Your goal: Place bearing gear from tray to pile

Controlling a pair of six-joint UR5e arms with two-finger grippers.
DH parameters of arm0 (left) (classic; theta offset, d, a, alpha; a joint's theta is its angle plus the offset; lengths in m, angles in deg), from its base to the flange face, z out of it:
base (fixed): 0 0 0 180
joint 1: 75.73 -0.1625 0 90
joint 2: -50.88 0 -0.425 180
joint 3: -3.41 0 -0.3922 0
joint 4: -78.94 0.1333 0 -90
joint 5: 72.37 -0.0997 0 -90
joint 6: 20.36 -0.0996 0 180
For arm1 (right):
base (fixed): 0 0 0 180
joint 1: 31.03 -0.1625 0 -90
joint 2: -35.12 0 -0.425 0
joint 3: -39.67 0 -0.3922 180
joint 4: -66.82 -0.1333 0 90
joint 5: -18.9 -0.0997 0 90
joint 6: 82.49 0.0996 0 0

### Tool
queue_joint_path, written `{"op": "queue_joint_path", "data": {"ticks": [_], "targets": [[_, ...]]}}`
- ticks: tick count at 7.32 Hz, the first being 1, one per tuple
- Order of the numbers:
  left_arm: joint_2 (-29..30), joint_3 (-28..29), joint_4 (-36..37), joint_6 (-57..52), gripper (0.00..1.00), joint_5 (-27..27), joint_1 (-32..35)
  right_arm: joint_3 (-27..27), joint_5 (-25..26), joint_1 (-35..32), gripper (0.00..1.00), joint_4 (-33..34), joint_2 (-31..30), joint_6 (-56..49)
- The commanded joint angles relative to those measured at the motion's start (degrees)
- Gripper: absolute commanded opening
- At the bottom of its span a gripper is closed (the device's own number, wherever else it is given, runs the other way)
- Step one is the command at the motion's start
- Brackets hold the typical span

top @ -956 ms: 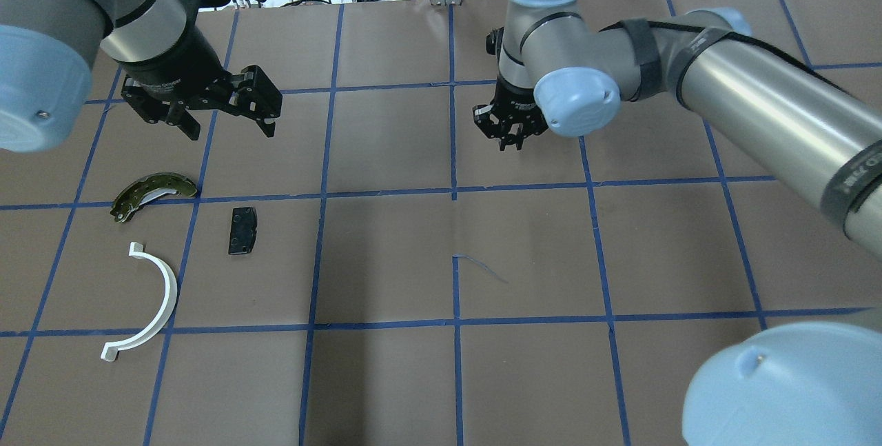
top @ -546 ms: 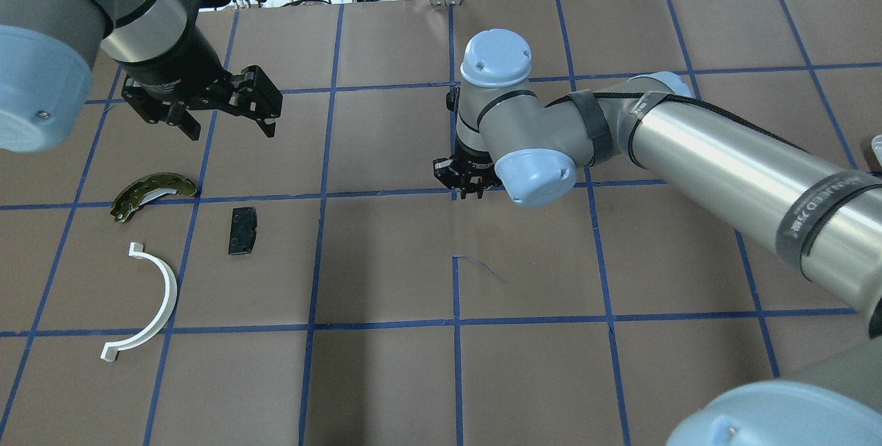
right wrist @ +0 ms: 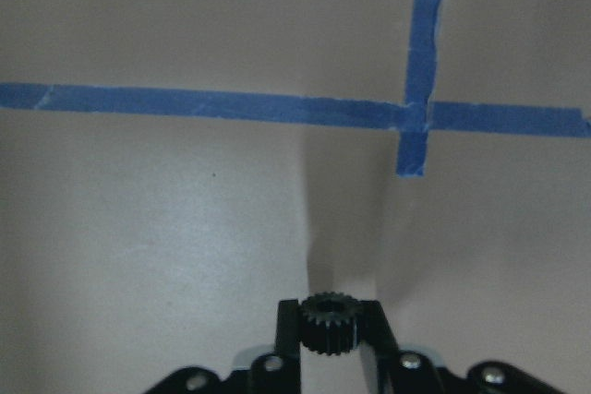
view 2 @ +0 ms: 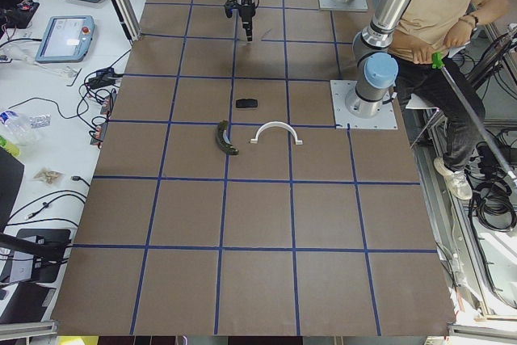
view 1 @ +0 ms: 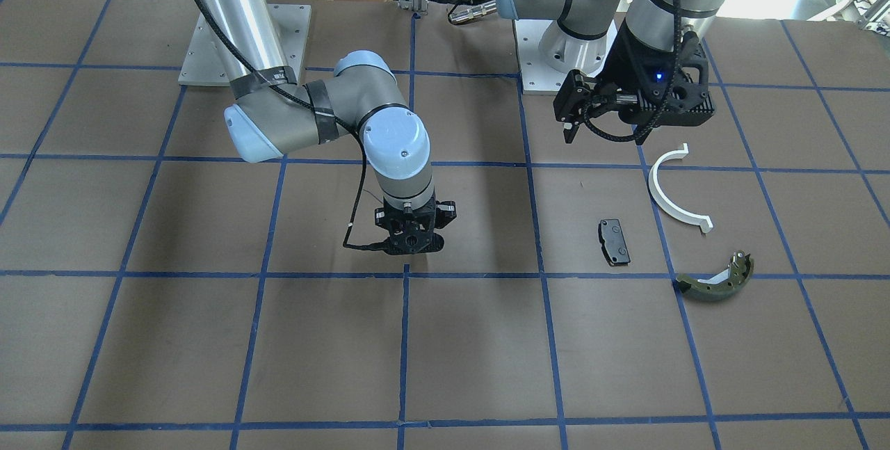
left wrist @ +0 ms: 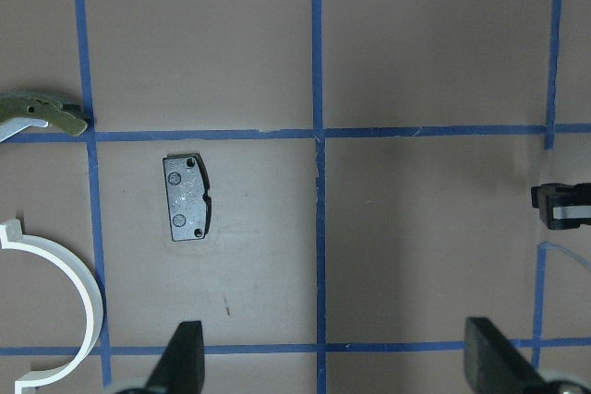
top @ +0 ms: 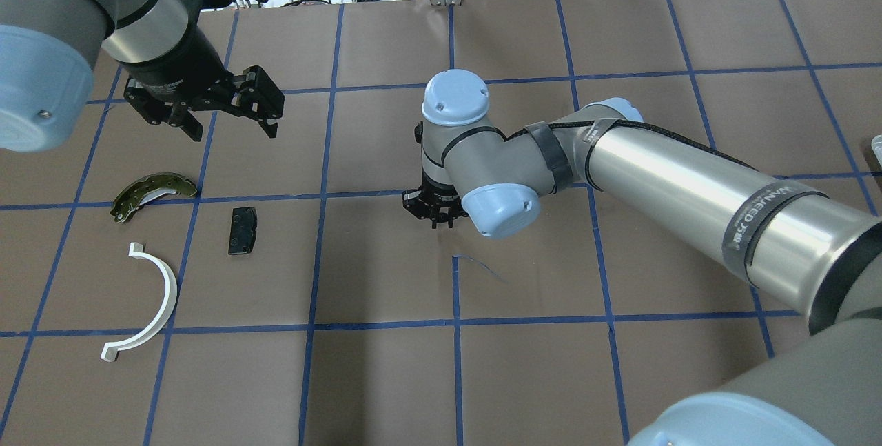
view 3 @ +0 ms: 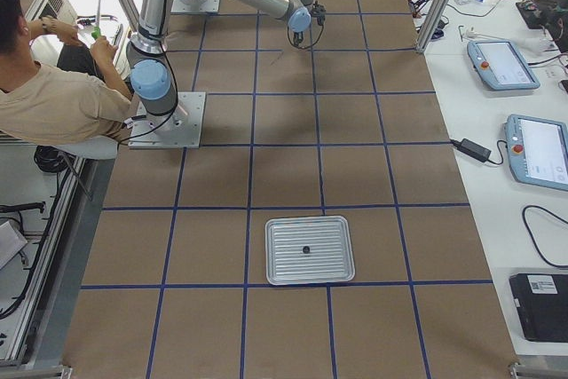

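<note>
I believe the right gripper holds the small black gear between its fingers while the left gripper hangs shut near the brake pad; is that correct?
Not quite: the left gripper is open, its fingers spread wide in the left wrist view. The rest stands: the right gripper holds the gear, and the left gripper hangs near the brake pad.
</note>
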Motion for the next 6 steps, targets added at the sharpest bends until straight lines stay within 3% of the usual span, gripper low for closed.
{"op": "queue_joint_path", "data": {"ticks": [1,2,3,5,6], "targets": [[1.2,0.09,0.16,0.11,1.0,0.37,0.03,0.01,0.04,-0.94,0.43,0.76,0.67,1.46],[1.56,0.09,0.34,0.64,1.0,0.37,0.03,-0.34,-0.04,-0.86,0.91,2.15,0.49,1.02],[1.56,0.17,0.25,0.82,1.0,0.37,0.2,-0.87,-0.31,-0.68,1.0,3.04,0.14,1.02],[2.53,-0.96,0.6,4.66,1.0,0.46,1.51,-1.4,-0.14,2.64,1.0,2.09,-2.39,0.49],[3.75,-1.75,1.47,8.34,1.0,0.37,4.48,-1.49,-0.31,6.66,1.0,-1.66,-4.67,-2.91]]}}
